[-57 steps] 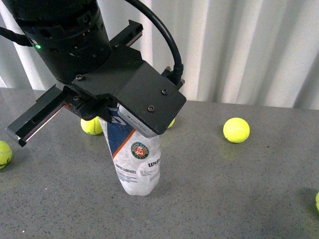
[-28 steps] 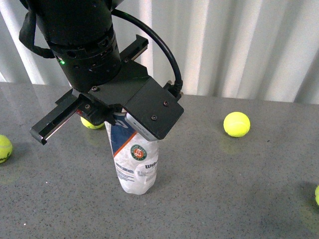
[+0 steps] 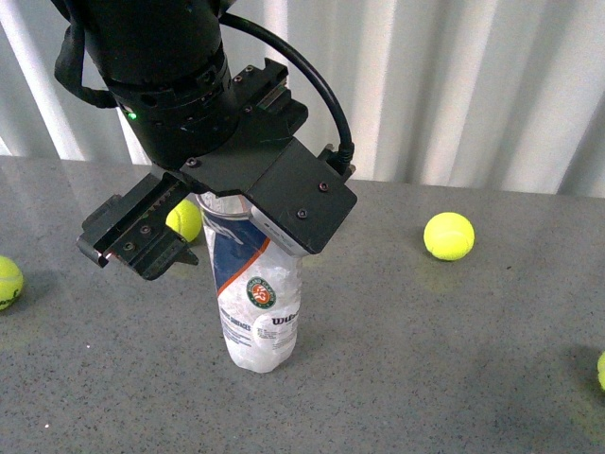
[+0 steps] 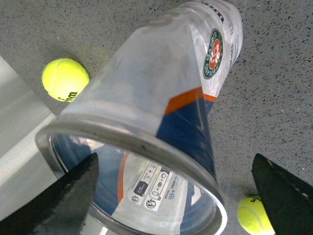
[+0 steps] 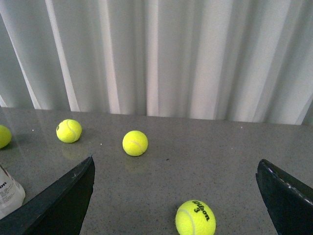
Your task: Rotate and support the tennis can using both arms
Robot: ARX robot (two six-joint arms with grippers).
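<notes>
The tennis can [image 3: 257, 301] stands on end on the grey table, a clear tube with a blue, white and orange label and a round logo. My left gripper [image 3: 208, 189] hangs over its top, open, and the black arm hides the rim in the front view. In the left wrist view the silver rim and open mouth of the tennis can [image 4: 166, 83] lie between the two spread fingers of the left gripper [image 4: 173, 200], neither clearly touching it. My right gripper [image 5: 172, 196] is open low over the table, out of the front view. An edge of the tennis can [image 5: 7, 192] shows beside one finger.
Loose tennis balls lie around: one [image 3: 448, 235] right of the can, one [image 3: 186, 219] just behind it, one [image 3: 8, 282] at the far left, one [image 5: 194, 218] between the right fingers. A white pleated curtain [image 3: 454, 85] closes the table's far edge.
The left gripper has turned about the can's top, its finger rail swinging only a little and still lying slantwise. The can has stayed standing in the same spot.
</notes>
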